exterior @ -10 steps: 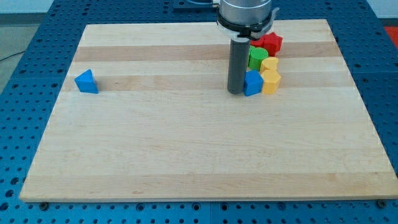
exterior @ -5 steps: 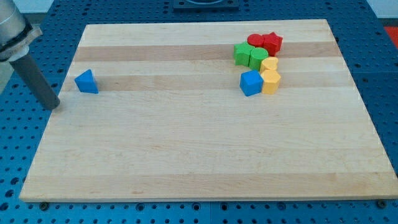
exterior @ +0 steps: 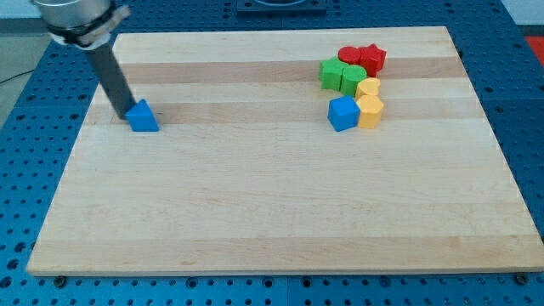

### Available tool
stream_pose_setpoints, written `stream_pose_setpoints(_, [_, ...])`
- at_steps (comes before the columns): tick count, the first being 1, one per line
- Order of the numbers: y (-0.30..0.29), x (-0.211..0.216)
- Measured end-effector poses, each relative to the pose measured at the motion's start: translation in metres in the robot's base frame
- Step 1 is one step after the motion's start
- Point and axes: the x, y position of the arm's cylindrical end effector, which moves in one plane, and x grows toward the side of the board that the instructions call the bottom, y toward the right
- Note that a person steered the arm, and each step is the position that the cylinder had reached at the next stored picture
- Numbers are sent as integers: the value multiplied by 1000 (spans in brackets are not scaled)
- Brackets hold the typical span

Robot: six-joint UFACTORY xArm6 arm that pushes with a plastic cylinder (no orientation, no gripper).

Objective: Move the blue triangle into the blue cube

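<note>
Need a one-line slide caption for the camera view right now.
My tip sits against the blue triangle on its left side, with the blue cube far across the board to the view's right.

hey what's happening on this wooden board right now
A robot arm's dark rod is pushing a blue triangle across the wooden board. My tip sits right against the triangle's left side, at the view's left. The blue cube it is meant to reach is far off toward the view's right, in a cluster with two yellow blocks, two green blocks and two red blocks. Most of the distance is not yet covered.
</note>
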Motion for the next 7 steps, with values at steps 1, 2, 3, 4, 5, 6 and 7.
stream_pose_setpoints(1, [49,13])
stream_pose_setpoints(2, [75,19])
stream_pose_setpoints(3, [23,16])
stream_pose_setpoints(4, [15,35])
stream_pose_setpoints(5, [27,46])
stream_pose_setpoints(6, [56,55])
stream_pose_setpoints(7, [80,55])
